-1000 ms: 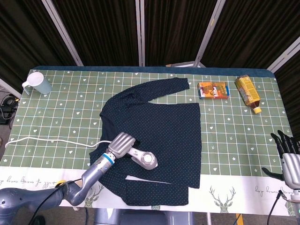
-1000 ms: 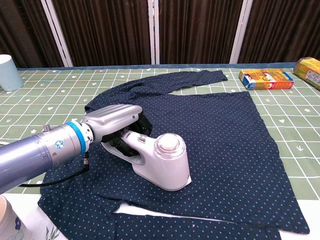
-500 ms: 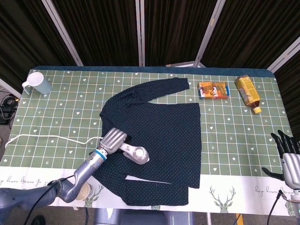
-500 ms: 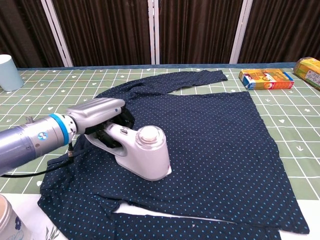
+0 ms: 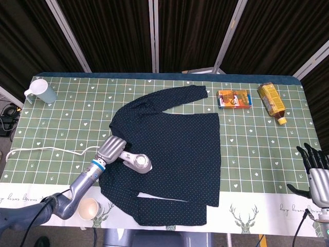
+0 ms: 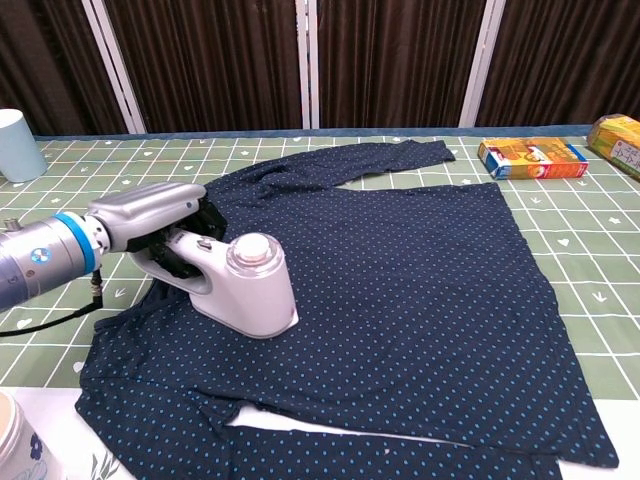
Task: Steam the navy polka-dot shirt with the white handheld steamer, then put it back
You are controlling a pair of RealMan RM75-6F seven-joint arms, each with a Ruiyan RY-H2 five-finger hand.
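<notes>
White handheld steamer (image 6: 245, 285) slid leftward across navy polka-dot shirt (image 5: 175, 149) since earlier frames, gripped by left robot hand (image 6: 160, 215), shirt spread flat on green checked desk (image 5: 257, 139), dark curtains behind, right robot hand (image 5: 314, 172) spread, empty.

Head cam: high, looks steeply down on whole table (image 5: 46, 126). Chest cam: low at near edge, close, faces far curtains (image 6: 400, 60). Both share shirt (image 5: 180, 144).
</notes>
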